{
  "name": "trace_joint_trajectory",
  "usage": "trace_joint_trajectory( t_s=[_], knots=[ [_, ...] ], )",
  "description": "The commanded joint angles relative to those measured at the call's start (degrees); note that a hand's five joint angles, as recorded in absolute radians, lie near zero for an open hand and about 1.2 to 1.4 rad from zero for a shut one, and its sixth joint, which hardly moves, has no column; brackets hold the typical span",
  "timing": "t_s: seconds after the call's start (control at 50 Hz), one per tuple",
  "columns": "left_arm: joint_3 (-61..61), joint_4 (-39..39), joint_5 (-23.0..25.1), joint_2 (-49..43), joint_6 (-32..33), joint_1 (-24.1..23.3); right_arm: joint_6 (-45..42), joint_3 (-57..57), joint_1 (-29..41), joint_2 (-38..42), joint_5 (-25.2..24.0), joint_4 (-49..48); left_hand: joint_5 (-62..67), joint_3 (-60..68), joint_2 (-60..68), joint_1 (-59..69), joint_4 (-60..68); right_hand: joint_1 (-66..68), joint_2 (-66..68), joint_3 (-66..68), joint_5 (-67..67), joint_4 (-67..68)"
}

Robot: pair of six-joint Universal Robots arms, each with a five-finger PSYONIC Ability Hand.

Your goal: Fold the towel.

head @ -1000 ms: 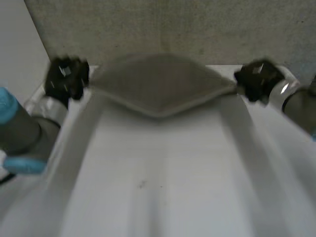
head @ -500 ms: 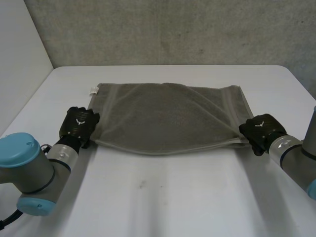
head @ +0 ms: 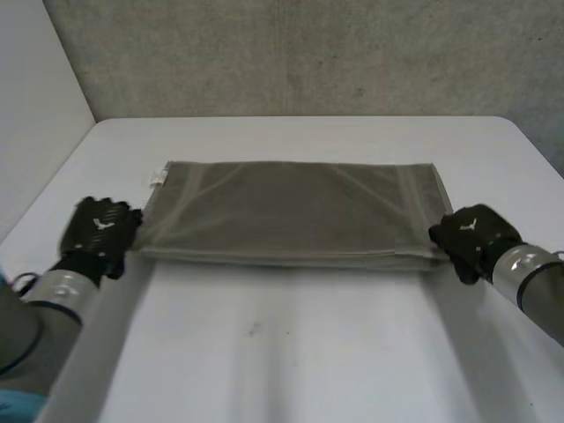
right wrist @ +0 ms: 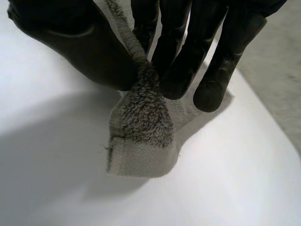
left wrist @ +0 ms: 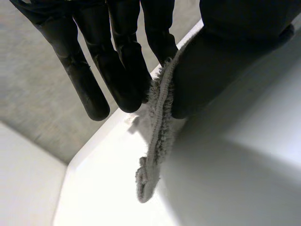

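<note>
Head view: the grey towel (head: 291,211) lies flat as a wide band across the white table (head: 291,352), nearer its far edge than its near one. The left hand (head: 99,231) pinches the towel's near left corner between thumb and straight fingers (the terry edge hangs from them), and the right hand (head: 471,238) pinches the near right corner likewise.

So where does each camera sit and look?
Head view: between and behind the arms, looking down at the white table, grey terry towel, left hand and right hand.
Left wrist view: on the left wrist, looking along its hand pinching a towel corner.
Right wrist view: on the right wrist, its hand pinching the opposite corner.
All share the towel.
</note>
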Motion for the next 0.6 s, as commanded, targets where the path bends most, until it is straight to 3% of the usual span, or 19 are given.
trace_joint_trajectory(
  t_s=[0.02, 0.04, 0.06, 0.1, 0.24, 0.32, 0.36, 0.38, 0.48, 0.6],
  knots=[
    [-4.3, -13.7, 1.8, 15.0, 2.5, 4.9, -12.9, 2.9, -0.5, -2.7, -5.5, 17.7, 11.6, 10.4, 10.4, 12.5, 10.4, 4.2, 4.5, 3.2, 2.2, 3.4],
    [-4.8, -17.0, 4.0, 17.8, 3.5, 5.5, -16.7, 3.2, -1.6, -2.9, -6.6, 23.6, 11.6, 10.4, 10.4, 12.5, 10.4, 4.2, 4.5, 3.2, 2.2, 3.4],
    [-4.8, -17.1, 4.0, 17.8, 3.5, 5.5, -16.7, 3.2, -1.6, -2.9, -6.6, 23.6, 11.6, 10.4, 10.4, 12.5, 10.4, 4.2, 4.5, 3.2, 2.2, 3.4],
    [-5.8, -21.2, 9.3, 21.2, 4.7, 7.9, -21.1, 1.7, -4.4, -3.4, -8.1, 31.9, 11.6, 10.4, 10.4, 12.5, 10.4, 4.2, 4.5, 3.2, 2.2, 3.4],
    [-4.1, -17.8, 15.7, 18.9, 4.4, 9.5, -14.5, -6.2, -5.8, -2.6, -8.9, 26.6, 11.6, 10.4, 10.4, 12.5, 10.4, 4.2, 4.5, 3.2, 2.2, 3.4],
    [0.6, -10.6, 15.3, 9.3, 4.3, 7.8, -9.5, -13.1, -4.7, 4.5, -7.9, 22.5, 11.6, 10.4, 10.4, 12.5, 10.4, 4.2, 4.5, 3.2, 2.2, 3.4],
    [8.1, -5.6, 13.2, -0.5, 4.5, 3.1, -8.3, -15.7, -4.2, 6.0, -7.4, 21.7, 11.6, 10.4, 10.4, 12.5, 10.4, 4.2, 4.5, 3.2, 2.2, 3.4],
    [8.2, -5.5, 13.1, -0.6, 4.5, 3.1, -8.3, -15.8, -4.2, 6.1, -7.4, 21.7, 11.6, 10.4, 10.4, 12.5, 10.4, 4.2, 4.5, 3.2, 2.2, 3.4],
    [24.2, -4.8, 6.5, -17.3, 4.4, 0.0, -4.1, -25.4, 0.0, 13.9, -5.9, 15.9, 11.6, 10.4, 10.4, 12.5, 10.4, 4.2, 4.5, 3.2, 2.2, 3.4],
    [33.9, -4.3, 5.7, -25.3, 4.4, -1.5, -2.5, -31.9, 1.7, 19.8, -3.5, 11.3, 11.6, 10.4, 10.4, 12.5, 10.4, 4.2, 4.5, 3.2, 2.2, 3.4]
  ],
)
